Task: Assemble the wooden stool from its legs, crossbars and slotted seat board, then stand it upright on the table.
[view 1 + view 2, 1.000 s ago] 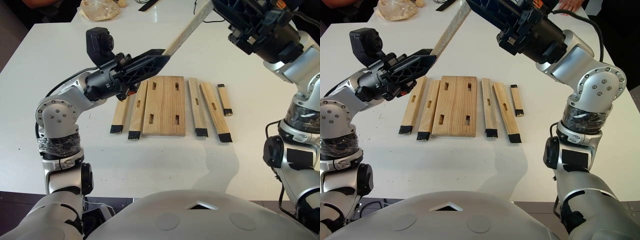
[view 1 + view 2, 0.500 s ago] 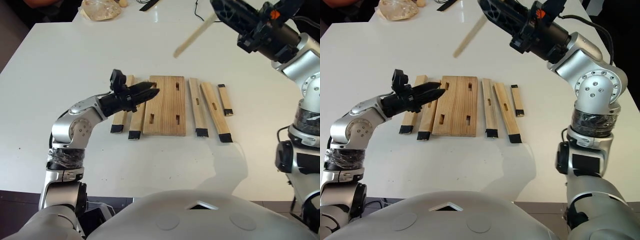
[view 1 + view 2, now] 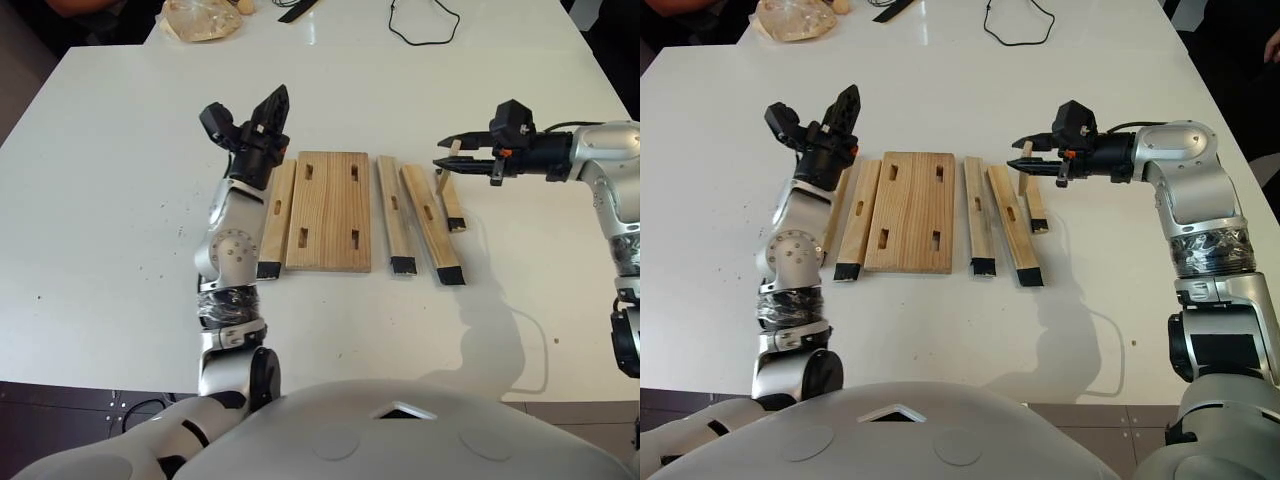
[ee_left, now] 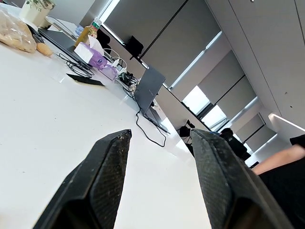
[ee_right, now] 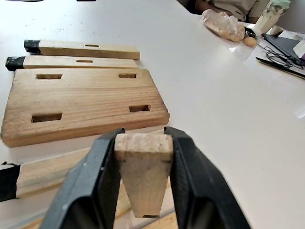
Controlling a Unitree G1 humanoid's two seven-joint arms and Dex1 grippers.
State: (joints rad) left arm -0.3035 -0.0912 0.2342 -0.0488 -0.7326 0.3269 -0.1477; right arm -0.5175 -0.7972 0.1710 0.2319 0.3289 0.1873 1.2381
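The slotted seat board (image 3: 328, 210) lies flat mid-table. One leg (image 3: 275, 215) lies along its left edge, another is partly hidden behind my left arm. Two legs (image 3: 393, 213) (image 3: 430, 222) and a short crossbar (image 3: 451, 200) lie to its right. My right gripper (image 3: 440, 163) hovers over those right-hand pieces, shut on a wooden crossbar (image 5: 144, 171) whose end shows between the fingers (image 5: 97, 176). My left gripper (image 3: 275, 100) points toward the table's far edge above the left legs, part open and empty.
A crumpled plastic bag (image 3: 200, 18) and a black cable (image 3: 420, 15) lie at the table's far edge. Laptops and a bottle (image 4: 86, 33) stand on a table beyond. Bare white tabletop (image 3: 120, 200) surrounds the parts.
My left gripper let go of the long stick, dropped beside the left legs, then turned toward the table's far edge. My right gripper carried the stick down from high up to just above the right-hand pieces.
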